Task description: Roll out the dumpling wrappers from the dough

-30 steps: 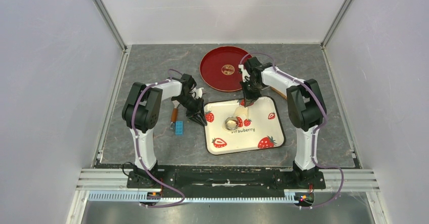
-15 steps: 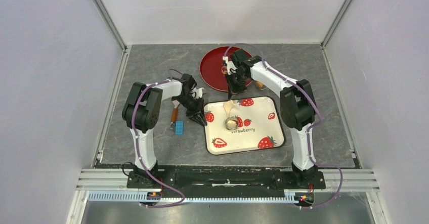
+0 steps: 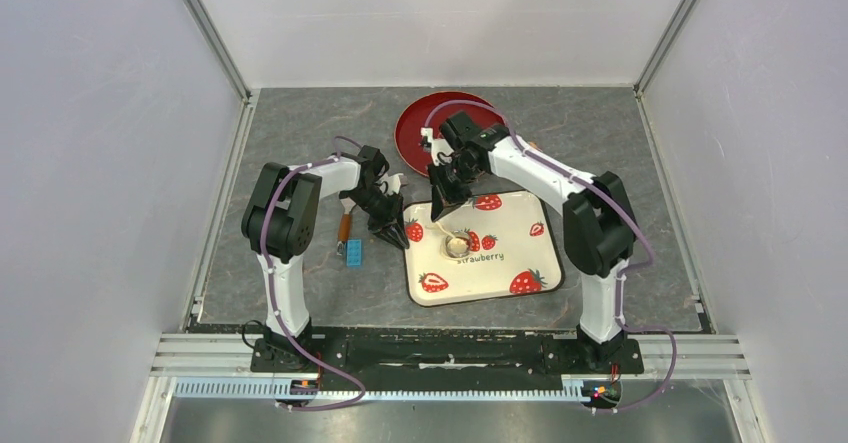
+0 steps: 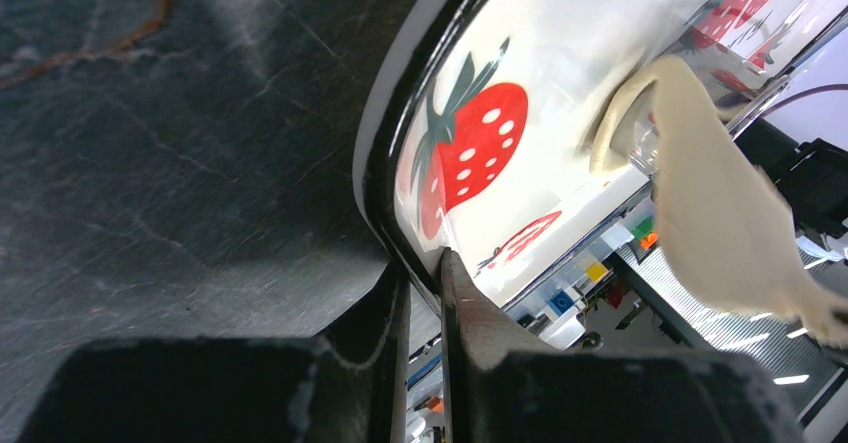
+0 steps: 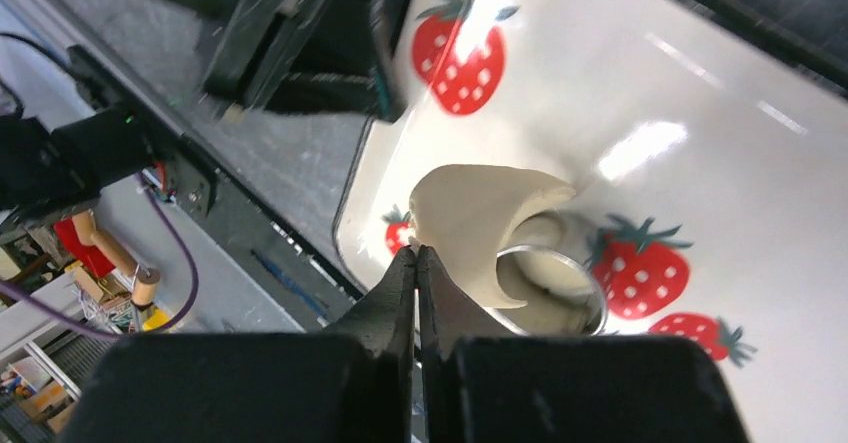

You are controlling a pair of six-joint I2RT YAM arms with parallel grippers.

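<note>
My right gripper [image 5: 416,250] is shut on an edge of a thin ragged scrap of pale dough [image 5: 470,225] and holds it lifted over the metal ring cutter [image 5: 585,288]. The cutter stands on the strawberry tray [image 3: 520,243] with pale dough inside it. In the top view the right gripper [image 3: 441,206] hangs over the tray's far left part, by the cutter [image 3: 458,245]. My left gripper [image 4: 424,263] is shut on the tray's left rim [image 4: 380,193]; the lifted dough [image 4: 710,213] shows at the right of that view. The left gripper in the top view [image 3: 398,238] is at the tray's left edge.
A red plate [image 3: 415,138] with a gold emblem lies behind the tray, partly under the right arm. An orange-handled tool [image 3: 344,225] and a blue block [image 3: 354,253] lie left of the tray beside the left arm.
My right gripper has swung left from the tray's far edge to its far left part, carrying the dough scrap with it. The left gripper has stayed on the tray rim.
</note>
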